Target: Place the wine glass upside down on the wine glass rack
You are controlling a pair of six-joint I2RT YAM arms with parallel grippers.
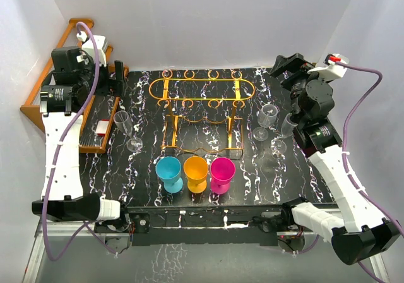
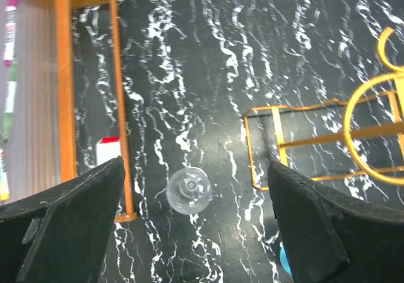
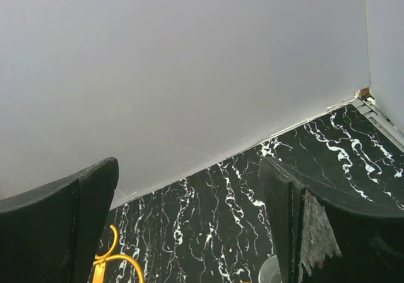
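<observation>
Seemingly upright wine glass (image 2: 188,190), outline faint.

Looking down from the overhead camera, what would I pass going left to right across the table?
wooden shelf → clear wine glass → blue cup → orange cup → pink cup → group of clear glasses

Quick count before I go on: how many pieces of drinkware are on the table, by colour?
Clear wine glasses: 3
Blue goblet: 1
Orange goblet: 1
Pink goblet: 1
Total: 6
</observation>
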